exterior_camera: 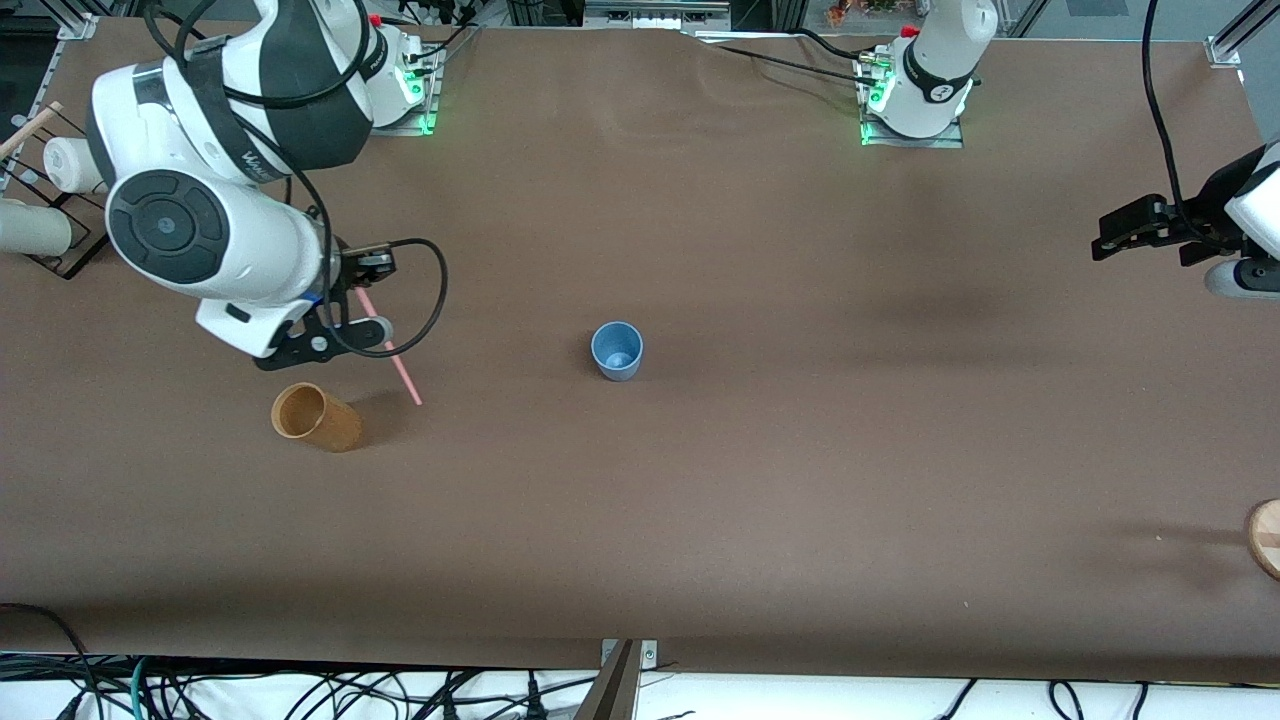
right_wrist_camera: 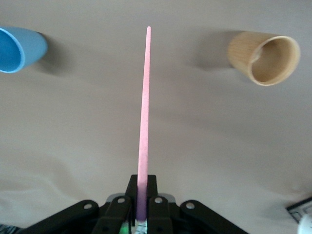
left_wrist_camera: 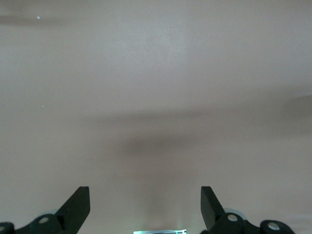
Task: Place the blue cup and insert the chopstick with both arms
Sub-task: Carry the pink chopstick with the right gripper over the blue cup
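Note:
The blue cup (exterior_camera: pixel 617 350) stands upright, open end up, near the middle of the table; it also shows in the right wrist view (right_wrist_camera: pixel 14 48). My right gripper (exterior_camera: pixel 350 288) is shut on one end of the pink chopstick (exterior_camera: pixel 392 355), held above the table, its free end pointing down toward the table near the brown cup. In the right wrist view the chopstick (right_wrist_camera: pixel 143 122) sticks straight out from the shut gripper (right_wrist_camera: pixel 141 197), between the two cups. My left gripper (exterior_camera: pixel 1100 245) hangs open and empty over bare table at the left arm's end; in the left wrist view the gripper (left_wrist_camera: pixel 145 202) has its fingers (left_wrist_camera: pixel 78 207) wide apart.
An orange-brown cup (exterior_camera: pixel 315 418) stands nearer to the front camera than the right gripper and also shows in the right wrist view (right_wrist_camera: pixel 265 57). A black wire rack with white cylinders (exterior_camera: pixel 40 215) sits at the right arm's end. A round wooden piece (exterior_camera: pixel 1265 535) lies at the left arm's end.

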Robot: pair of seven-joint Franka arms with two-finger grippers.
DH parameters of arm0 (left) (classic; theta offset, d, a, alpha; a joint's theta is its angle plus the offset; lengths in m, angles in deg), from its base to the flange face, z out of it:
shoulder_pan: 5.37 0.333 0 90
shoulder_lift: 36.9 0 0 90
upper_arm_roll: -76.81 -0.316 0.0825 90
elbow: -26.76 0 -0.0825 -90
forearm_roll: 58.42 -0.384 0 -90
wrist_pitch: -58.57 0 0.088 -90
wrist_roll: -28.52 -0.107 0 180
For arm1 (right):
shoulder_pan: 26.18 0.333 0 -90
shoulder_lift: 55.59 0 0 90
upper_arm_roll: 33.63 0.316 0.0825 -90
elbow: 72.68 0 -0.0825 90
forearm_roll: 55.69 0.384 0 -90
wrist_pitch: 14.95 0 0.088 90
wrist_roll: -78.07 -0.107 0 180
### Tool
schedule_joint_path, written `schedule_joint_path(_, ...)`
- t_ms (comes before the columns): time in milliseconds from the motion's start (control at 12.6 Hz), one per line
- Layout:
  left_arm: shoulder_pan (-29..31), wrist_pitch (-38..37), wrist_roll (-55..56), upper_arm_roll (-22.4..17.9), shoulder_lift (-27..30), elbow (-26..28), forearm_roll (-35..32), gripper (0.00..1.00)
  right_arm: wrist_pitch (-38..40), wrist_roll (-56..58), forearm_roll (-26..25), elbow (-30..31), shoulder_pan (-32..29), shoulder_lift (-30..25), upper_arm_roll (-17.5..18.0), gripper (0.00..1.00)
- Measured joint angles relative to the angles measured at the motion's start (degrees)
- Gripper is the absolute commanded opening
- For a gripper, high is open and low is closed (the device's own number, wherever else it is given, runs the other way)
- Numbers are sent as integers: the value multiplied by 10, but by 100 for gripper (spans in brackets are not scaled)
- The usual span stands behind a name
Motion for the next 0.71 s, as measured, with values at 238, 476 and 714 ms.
schedule_joint_path(238,0,0,0,0,0,0,0,100,-18,-50,35,-36,41,34,0,0)
schedule_joint_path(476,0,0,0,0,0,0,0,100,-57,-117,76,-52,94,59,1,0)
schedule_joint_path(714,0,0,0,0,0,0,0,100,-77,-158,112,-53,110,69,1,0)
